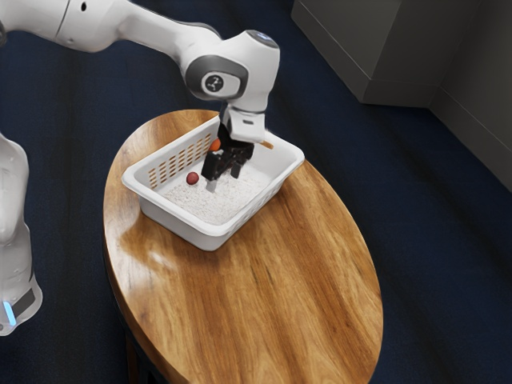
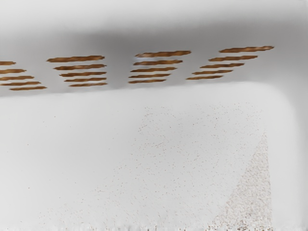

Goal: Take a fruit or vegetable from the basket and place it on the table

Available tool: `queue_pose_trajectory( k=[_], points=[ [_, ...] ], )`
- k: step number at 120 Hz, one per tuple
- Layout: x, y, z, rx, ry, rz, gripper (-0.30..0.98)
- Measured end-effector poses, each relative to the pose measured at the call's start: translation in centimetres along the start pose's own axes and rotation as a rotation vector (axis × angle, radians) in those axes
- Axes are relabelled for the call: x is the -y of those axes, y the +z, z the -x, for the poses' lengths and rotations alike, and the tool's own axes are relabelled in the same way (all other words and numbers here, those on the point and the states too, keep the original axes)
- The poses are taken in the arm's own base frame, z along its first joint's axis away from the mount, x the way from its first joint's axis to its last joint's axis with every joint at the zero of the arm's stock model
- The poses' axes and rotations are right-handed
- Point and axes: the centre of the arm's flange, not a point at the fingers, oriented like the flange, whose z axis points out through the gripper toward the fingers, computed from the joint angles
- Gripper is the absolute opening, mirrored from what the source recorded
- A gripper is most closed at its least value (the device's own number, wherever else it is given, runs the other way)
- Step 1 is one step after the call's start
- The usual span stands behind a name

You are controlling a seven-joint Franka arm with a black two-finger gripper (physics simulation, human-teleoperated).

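white plastic basket [image 1: 182, 226], rect. w/ rounded corners & slotted sides, on the oval, glossy wood-grain table [image 1: 308, 280]. in it: small round dark-red fruit/veg [image 1: 193, 178] on the speckled, grainy-looking bottom [image 1: 214, 206], near the slotted wall. orange roundish item [image 1: 215, 145] partly hidden by the black gripper [image 1: 224, 179]; can't tell if they touch. fingers approx. wide apart, nothing btwn the tips. wrist view: brown thru slots [image 2: 75, 59].
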Motion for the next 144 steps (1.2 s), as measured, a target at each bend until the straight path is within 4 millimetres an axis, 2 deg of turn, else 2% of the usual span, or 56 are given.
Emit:
queue_pose_trajectory(
  k=[18,45,81,115,144],
  points=[
    [-0.8,0.3,1.9,-0.023,0.004,0.000,0.68],
    [-0.8,1.0,4.9,-0.042,-0.012,0.016,0.68],
    [-0.5,1.0,5.0,-0.054,-0.031,0.004,0.68],
    [1.0,1.5,6.1,-0.059,-0.171,-0.003,0.68],
    [0.8,2.4,6.5,-0.052,-0.266,0.011,0.68]
  ],
)
